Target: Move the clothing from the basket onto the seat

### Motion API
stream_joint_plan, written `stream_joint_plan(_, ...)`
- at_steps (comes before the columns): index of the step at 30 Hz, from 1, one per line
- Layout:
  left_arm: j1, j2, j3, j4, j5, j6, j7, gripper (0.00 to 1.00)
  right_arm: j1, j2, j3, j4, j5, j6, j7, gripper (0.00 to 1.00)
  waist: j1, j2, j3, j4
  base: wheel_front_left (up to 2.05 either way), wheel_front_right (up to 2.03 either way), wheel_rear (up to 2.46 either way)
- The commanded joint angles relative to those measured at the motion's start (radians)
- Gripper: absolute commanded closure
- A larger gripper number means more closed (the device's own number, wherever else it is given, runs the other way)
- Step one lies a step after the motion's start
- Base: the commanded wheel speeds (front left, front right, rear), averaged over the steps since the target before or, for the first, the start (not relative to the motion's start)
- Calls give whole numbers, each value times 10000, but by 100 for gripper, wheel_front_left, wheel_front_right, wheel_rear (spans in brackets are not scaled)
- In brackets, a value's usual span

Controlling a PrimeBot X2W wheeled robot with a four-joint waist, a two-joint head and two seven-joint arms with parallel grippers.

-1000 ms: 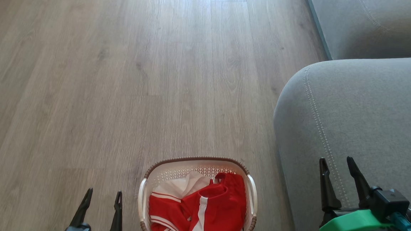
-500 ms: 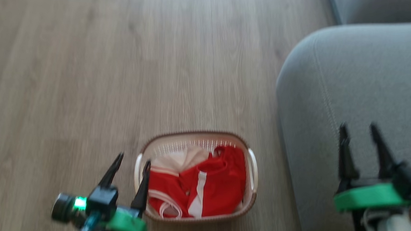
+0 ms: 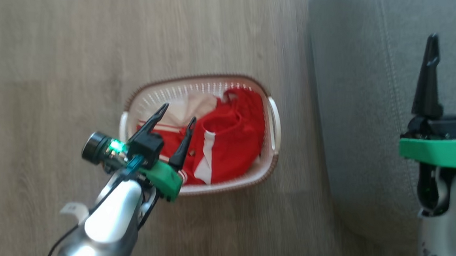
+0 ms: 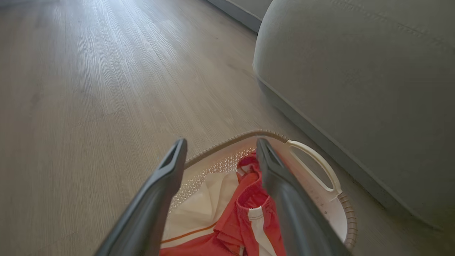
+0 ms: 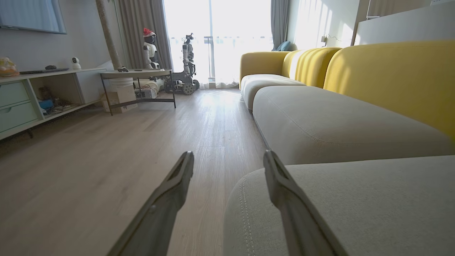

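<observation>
I am holding my left gripper (image 3: 179, 113) spread wide above the near-left part of the basket (image 3: 199, 78), because the clothing (image 3: 227, 143) is lying bunched inside it and I judge an open gap is needed to take a fold. I am holding my right gripper (image 3: 455, 37), also spread and empty, over the seat (image 3: 357, 92) just beside the basket, out of the way.

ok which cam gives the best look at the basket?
Head view: almost the whole basket from above, clothing inside, left claw over its near-left edge. Left wrist view catches just the far rim, one handle and some of the clothing. Right wrist view faces along the floor and seat.
</observation>
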Motion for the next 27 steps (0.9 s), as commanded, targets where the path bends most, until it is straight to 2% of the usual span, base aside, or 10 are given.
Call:
stream_joint_plan(1,-335,106,17,233,190,-99,-120,0,-245,-31,166,-506,117,-4,-63,0,0,0,1171,-625,0,0,0)
stream_joint_plan(10,-1808,65,-823,2492,493,-386,-120,0,-747,-31,319,-1076,409,-4,-63,0,0,0,2338,-1113,0,0,0)
stream_joint_plan(18,-3035,52,-1347,4083,664,-425,-116,0,-1063,-31,457,-1422,720,-4,-63,0,0,0,3262,-1621,0,0,0)
stream_joint_plan(27,-3691,48,-1774,5382,667,-490,113,0,-1098,-31,490,-1524,897,-4,-63,0,0,0,3605,-1992,0,0,0)
